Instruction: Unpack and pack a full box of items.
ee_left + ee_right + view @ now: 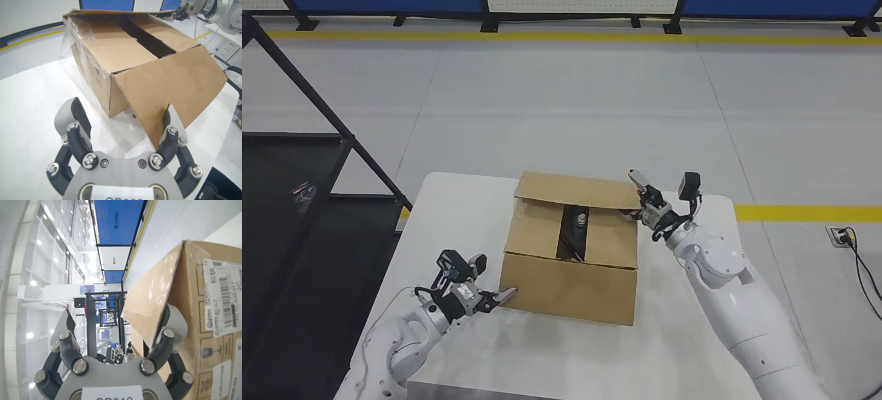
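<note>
Sitting in the middle of the white table (457, 200), the cardboard box (567, 265) is being shown with its inner flaps nearly shut, a dark gap being left between them. The near outer flap (170, 79) is hanging down the front, its lower corner being framed by the spread fingers of the left gripper (122, 103). The far outer flap (149, 291) is being kept raised at a slant, its corner being touched by one finger of the right gripper (117, 309), whose fingers are likewise spread wide.
</note>
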Controlling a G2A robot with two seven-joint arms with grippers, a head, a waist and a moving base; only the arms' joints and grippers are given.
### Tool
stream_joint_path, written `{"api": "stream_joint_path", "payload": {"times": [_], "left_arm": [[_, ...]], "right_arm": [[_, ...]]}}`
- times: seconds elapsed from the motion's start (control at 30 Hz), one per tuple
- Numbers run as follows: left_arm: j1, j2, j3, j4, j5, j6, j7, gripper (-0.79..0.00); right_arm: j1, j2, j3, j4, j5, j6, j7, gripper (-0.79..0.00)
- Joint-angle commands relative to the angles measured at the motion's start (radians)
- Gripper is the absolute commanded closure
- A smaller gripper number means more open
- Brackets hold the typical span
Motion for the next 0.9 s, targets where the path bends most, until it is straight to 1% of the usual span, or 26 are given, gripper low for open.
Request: {"api": "stream_joint_path", "payload": {"times": [0.0,0.13,0.23,0.27,0.77,0.87], "left_arm": [[0.001,0.001,0.003,-0.001,-0.002,0.001,0.002,-0.785],[0.003,0.002,0.006,-0.006,-0.006,0.006,0.007,-0.785],[0.005,0.003,0.008,-0.009,-0.010,0.013,0.009,-0.785],[0.006,0.003,0.010,-0.011,-0.011,0.014,0.009,-0.785],[-0.023,0.003,0.046,-0.001,-0.016,0.029,-0.004,-0.785],[-0.032,0.004,0.053,-0.001,-0.014,0.023,-0.011,-0.785]], "right_arm": [[0.015,-0.008,-0.012,0.006,-0.012,-0.013,-0.047,-0.785],[0.056,-0.030,-0.049,0.040,-0.033,-0.059,-0.118,-0.785],[0.080,-0.042,-0.064,0.087,-0.039,-0.156,-0.110,-0.785],[0.082,-0.043,-0.065,0.093,-0.040,-0.165,-0.109,-0.785],[0.082,-0.043,-0.065,0.093,-0.040,-0.165,-0.109,-0.785],[0.078,-0.049,-0.061,0.072,-0.015,-0.141,-0.131,-0.785]]}}
